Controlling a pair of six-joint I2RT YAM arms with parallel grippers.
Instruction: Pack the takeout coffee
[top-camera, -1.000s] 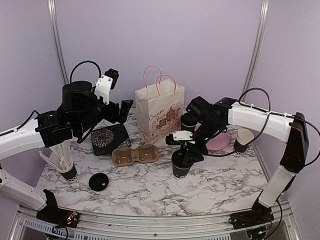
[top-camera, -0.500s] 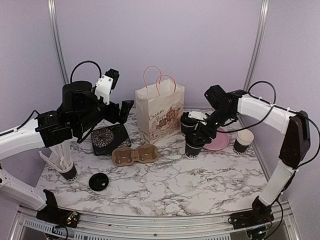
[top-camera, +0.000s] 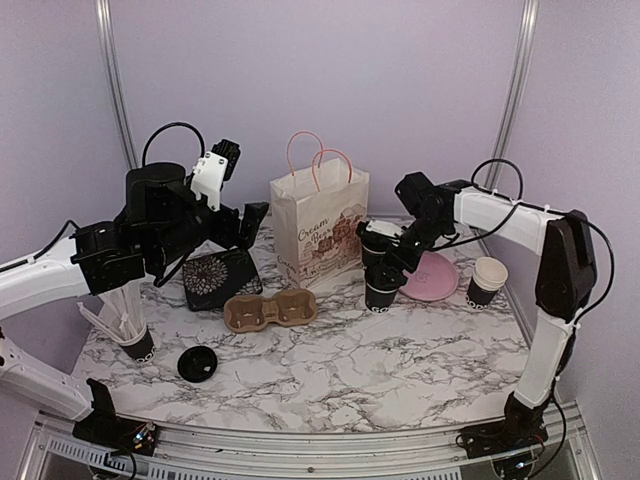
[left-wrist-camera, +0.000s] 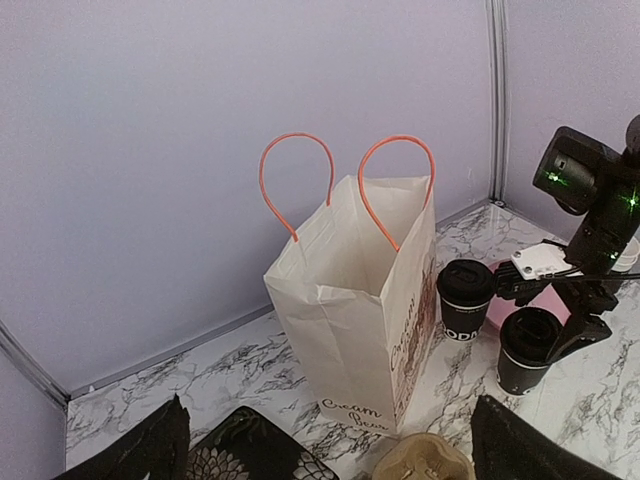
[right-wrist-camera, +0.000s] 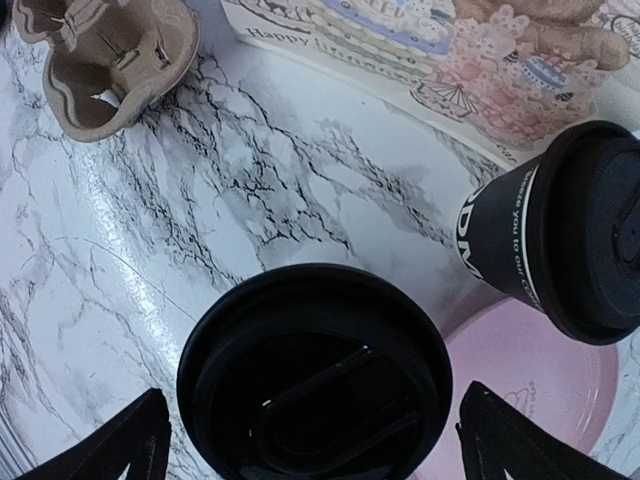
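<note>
Two takeout coffees stand lidded by the bag: one (top-camera: 380, 296) (right-wrist-camera: 315, 375) on the marble at the pink plate's edge, the other (top-camera: 374, 246) (right-wrist-camera: 570, 235) just behind it. My right gripper (top-camera: 386, 268) (right-wrist-camera: 312, 450) hangs over the nearer coffee, open, its fingertips (right-wrist-camera: 110, 445) a sliver clear of the lid on both sides. A lidless black cup (top-camera: 487, 280) stands at the far right. A loose black lid (top-camera: 197, 363) lies front left. My left gripper (top-camera: 245, 222) (left-wrist-camera: 335, 455) is open and empty, raised left of the white paper bag (top-camera: 318, 228) (left-wrist-camera: 370, 300).
A brown two-cup carrier (top-camera: 270, 310) (right-wrist-camera: 105, 50) lies in front of the bag. A black patterned box (top-camera: 222, 278) sits to its left. A black cup of straws (top-camera: 135, 340) stands at the left edge. The pink plate (top-camera: 432, 278) (right-wrist-camera: 520, 370) lies right of the coffees.
My right gripper carried the lidded coffee from the front middle back and right to beside the pink plate, and its jaws have now opened off it. The left arm stayed put.
</note>
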